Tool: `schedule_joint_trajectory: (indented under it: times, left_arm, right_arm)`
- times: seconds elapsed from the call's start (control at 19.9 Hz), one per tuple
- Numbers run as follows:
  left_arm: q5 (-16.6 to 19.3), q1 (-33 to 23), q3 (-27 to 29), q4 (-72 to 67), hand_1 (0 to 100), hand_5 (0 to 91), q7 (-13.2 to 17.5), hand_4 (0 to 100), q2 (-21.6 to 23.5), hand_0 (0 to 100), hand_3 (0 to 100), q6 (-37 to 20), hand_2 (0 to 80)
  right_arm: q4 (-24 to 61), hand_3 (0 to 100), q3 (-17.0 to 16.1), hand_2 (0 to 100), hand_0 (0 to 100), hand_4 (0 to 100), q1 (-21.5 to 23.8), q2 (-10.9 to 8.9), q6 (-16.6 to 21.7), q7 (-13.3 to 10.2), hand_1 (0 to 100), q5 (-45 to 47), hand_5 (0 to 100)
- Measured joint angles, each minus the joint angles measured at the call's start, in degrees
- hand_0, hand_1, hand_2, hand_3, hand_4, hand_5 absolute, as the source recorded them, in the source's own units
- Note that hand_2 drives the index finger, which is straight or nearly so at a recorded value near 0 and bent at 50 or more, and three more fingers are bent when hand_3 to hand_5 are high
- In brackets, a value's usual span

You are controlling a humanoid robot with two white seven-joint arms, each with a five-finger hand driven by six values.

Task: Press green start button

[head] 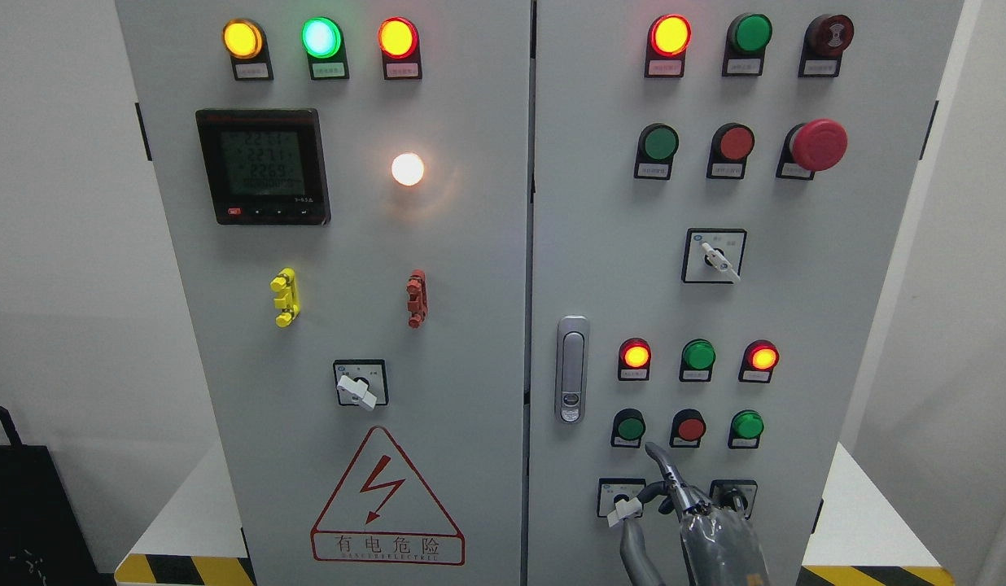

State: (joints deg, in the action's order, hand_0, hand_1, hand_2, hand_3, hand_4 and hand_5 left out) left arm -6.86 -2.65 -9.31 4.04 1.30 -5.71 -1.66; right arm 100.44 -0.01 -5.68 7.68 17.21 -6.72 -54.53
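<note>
A grey control cabinet [470, 285] fills the head view. On its right door the lower row holds a dark green button [631, 426], a red button [690, 427] and a brighter green button [747, 424]. Another green button [660, 143] sits higher up, next to a red one [735, 142]. My right hand [674, 488] comes up from the bottom edge. Its index finger [659, 457] is stretched up, with the tip just below and between the dark green and red buttons, not touching either. The other fingers are curled and hold nothing. The left hand is not in view.
Rotary selector switches [625, 500] sit just beside the hand and are partly hidden by it. A door handle [571, 370] stands left of the button rows. A red mushroom stop button [820, 145] is at the upper right. Lit lamps [636, 355] line the row above.
</note>
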Motion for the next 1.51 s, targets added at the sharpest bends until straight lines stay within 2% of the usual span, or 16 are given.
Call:
schedule_joint_trajectory:
  times: [0.45, 0.5, 0.55, 0.6, 0.7, 0.81, 0.86, 0.91, 0.96, 1.16, 1.26, 1.51]
  left_arm:
    - [0.0, 0.0, 0.0, 0.0, 56, 0.0, 0.0, 0, 0.0, 12, 0, 0.0, 0.0]
    - [0.0, 0.0, 0.0, 0.0, 56, 0.0, 0.0, 0, 0.0, 12, 0, 0.0, 0.0]
    - [0.0, 0.0, 0.0, 0.0, 56, 0.0, 0.0, 0, 0.0, 12, 0, 0.0, 0.0]
    - [0.0, 0.0, 0.0, 0.0, 56, 0.0, 0.0, 0, 0.0, 12, 0, 0.0, 0.0]
    - [0.0, 0.0, 0.0, 0.0, 56, 0.0, 0.0, 0, 0.0, 12, 0, 0.0, 0.0]
    - [0.0, 0.01, 0.0, 0.0, 56, 0.0, 0.0, 0, 0.0, 12, 0, 0.0, 0.0]
    - [0.0, 0.0, 0.0, 0.0, 56, 0.0, 0.0, 0, 0.0, 12, 0, 0.0, 0.0]
    - [0.0, 0.01, 0.0, 0.0, 56, 0.0, 0.0, 0, 0.0, 12, 0, 0.0, 0.0]
    - [0.0, 0.01, 0.0, 0.0, 56, 0.0, 0.0, 0, 0.0, 12, 0, 0.0, 0.0]
    - [0.0, 0.01, 0.0, 0.0, 56, 0.0, 0.0, 0, 0.0, 12, 0, 0.01, 0.0]
    - [0.0, 0.01, 0.0, 0.0, 56, 0.0, 0.0, 0, 0.0, 12, 0, 0.01, 0.0]
    - [0.0, 0.01, 0.0, 0.0, 56, 0.0, 0.0, 0, 0.0, 12, 0, 0.01, 0.0]
  right_arm:
    - [3.92, 41, 0.93, 0, 77, 49, 4.97, -0.02, -0.27, 0.38, 35, 12.71, 45]
    - [4.33, 36, 1.18, 0, 80, 45, 5.51, -0.02, -0.21, 0.48, 33, 14.71, 37]
    - [4.63, 33, 1.41, 0, 79, 40, 6.15, -0.02, -0.21, 0.72, 31, 16.33, 32]
    - [4.96, 31, 1.65, 0, 78, 38, 6.67, -0.02, -0.2, 0.87, 31, 18.09, 30]
    - [5.47, 23, 2.11, 0, 71, 28, 7.67, -0.04, -0.2, 1.22, 28, 21.52, 18]
    - [5.92, 21, 2.69, 0, 67, 25, 8.73, -0.05, -0.27, 1.4, 27, 24.81, 16]
    - [6.14, 16, 2.99, 0, 63, 18, 9.2, -0.06, -0.54, 1.44, 26, 26.49, 9]
    - [6.3, 15, 3.27, 0, 60, 16, 9.59, -0.07, -0.86, 1.49, 25, 28.06, 8]
    - [6.47, 12, 3.57, 0, 55, 11, 9.95, -0.07, -1.27, 1.52, 24, 29.79, 2]
    - [6.94, 7, 4.56, 0, 45, 0, 10.99, -0.09, -2.14, 2.95, 21, 35.53, 0]
    - [7.07, 3, 4.94, 0, 40, 0, 11.32, -0.1, -2.28, 3.53, 18, 37.89, 0]
    - [7.35, 0, 5.76, 0, 34, 0, 11.77, -0.13, -2.39, 4.3, 16, 42.78, 0]
